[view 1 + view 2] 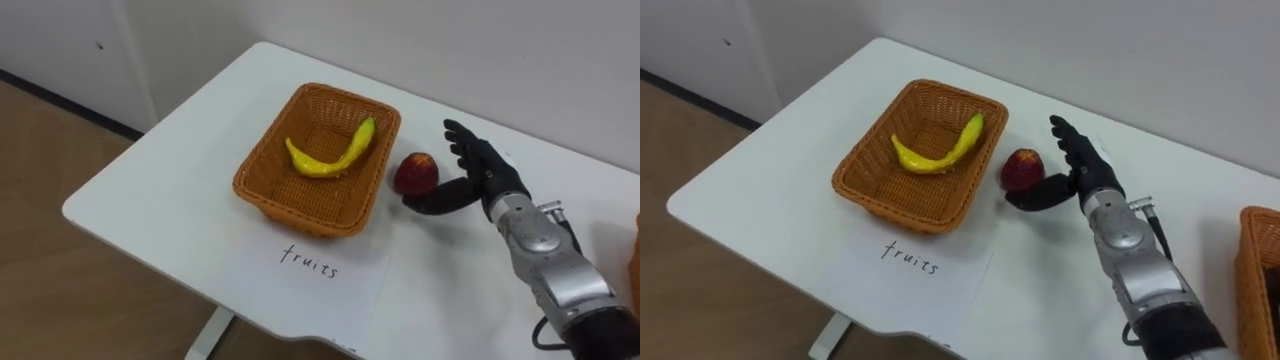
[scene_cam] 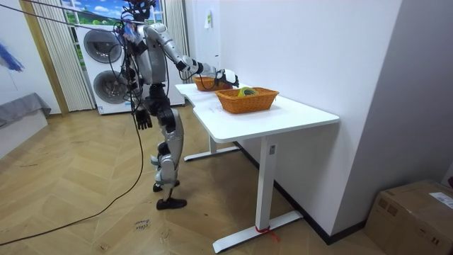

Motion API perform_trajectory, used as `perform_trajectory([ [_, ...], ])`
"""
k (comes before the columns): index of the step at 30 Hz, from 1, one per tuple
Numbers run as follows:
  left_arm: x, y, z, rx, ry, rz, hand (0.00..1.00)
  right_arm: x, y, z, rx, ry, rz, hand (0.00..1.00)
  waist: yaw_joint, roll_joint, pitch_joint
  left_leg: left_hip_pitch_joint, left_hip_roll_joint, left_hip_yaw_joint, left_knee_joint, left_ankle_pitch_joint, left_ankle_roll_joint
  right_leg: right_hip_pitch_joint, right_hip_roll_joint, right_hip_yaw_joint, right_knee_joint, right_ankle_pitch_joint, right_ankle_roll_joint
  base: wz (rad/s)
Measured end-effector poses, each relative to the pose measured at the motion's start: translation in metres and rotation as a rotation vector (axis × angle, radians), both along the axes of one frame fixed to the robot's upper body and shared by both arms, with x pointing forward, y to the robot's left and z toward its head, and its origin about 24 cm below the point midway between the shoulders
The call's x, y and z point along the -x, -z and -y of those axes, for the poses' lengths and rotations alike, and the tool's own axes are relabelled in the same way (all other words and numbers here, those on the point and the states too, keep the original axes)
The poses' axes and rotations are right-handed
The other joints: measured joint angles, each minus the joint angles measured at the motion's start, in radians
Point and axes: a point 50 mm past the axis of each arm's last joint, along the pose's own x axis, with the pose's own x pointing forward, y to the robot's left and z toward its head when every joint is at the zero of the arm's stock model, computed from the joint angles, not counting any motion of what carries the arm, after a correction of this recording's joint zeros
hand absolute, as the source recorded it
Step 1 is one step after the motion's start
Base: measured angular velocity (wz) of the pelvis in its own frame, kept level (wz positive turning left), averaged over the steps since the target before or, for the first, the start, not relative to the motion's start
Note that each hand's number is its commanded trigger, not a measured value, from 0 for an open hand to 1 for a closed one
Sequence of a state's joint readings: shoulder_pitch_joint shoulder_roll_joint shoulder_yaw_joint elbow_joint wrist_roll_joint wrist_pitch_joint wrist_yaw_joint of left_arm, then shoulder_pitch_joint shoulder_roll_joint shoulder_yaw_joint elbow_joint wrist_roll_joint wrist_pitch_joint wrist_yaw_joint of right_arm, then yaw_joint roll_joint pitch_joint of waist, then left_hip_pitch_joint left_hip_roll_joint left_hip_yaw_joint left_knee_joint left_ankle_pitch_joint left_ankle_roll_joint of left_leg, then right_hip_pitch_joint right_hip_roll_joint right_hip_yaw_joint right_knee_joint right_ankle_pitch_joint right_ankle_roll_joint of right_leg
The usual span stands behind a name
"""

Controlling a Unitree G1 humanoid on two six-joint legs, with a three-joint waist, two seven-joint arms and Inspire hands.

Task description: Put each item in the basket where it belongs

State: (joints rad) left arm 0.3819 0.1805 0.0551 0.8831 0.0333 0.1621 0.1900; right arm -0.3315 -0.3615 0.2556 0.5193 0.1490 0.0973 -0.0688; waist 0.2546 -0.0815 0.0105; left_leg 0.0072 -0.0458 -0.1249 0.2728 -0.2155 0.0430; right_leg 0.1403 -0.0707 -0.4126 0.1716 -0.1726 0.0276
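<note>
A woven fruit basket [image 1: 300, 212] stands on the white table [image 1: 160, 190] with a yellow banana [image 1: 330, 157] lying inside it. Just right of the basket a red apple [image 1: 415, 173] rests on the table. My right hand [image 1: 487, 180] is open beside the apple, fingers stretched upward, its thumb against the apple's lower right side. In the room view my left hand [image 2: 144, 117] hangs relaxed at my side, holding nothing.
A paper sheet with a handwritten label [image 1: 312, 264] lies in front of the fruit basket. A second woven basket [image 1: 1262, 270] sits at the table's right end. I stand at the table's long side; washing machines [image 2: 106, 67] are behind me.
</note>
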Motion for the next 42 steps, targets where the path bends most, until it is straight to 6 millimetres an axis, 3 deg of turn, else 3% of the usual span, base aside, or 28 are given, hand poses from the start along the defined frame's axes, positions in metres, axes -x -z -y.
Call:
perform_trajectory([
  [22, 0.003, 0.000, 0.001, 0.024, 0.006, -0.007, 0.00, 0.002, 0.011, 0.004, 0.001, 0.027, -0.047, 0.00, 0.004, 0.002, 0.0021, -0.015, -0.003, -0.025, 0.000, 0.007, -0.005, -0.002, 0.001, -0.029, 0.000, 0.000, 0.000, 0.03],
  [38, -0.002, 0.001, 0.002, 0.072, 0.012, 0.005, 0.00, -0.007, 0.012, 0.014, 0.003, 0.074, -0.074, 0.00, 0.026, 0.001, 0.0005, -0.034, -0.003, -0.034, 0.001, 0.014, -0.007, -0.020, 0.000, -0.034, 0.000, 0.000, 0.000, 0.00],
  [42, -0.002, 0.001, 0.002, 0.072, 0.013, 0.004, 0.00, -0.012, 0.009, 0.016, 0.011, 0.087, -0.076, 0.00, 0.024, 0.001, 0.0007, -0.038, -0.003, -0.040, 0.002, 0.014, -0.007, -0.021, -0.001, -0.054, 0.000, 0.000, 0.000, 0.04],
])
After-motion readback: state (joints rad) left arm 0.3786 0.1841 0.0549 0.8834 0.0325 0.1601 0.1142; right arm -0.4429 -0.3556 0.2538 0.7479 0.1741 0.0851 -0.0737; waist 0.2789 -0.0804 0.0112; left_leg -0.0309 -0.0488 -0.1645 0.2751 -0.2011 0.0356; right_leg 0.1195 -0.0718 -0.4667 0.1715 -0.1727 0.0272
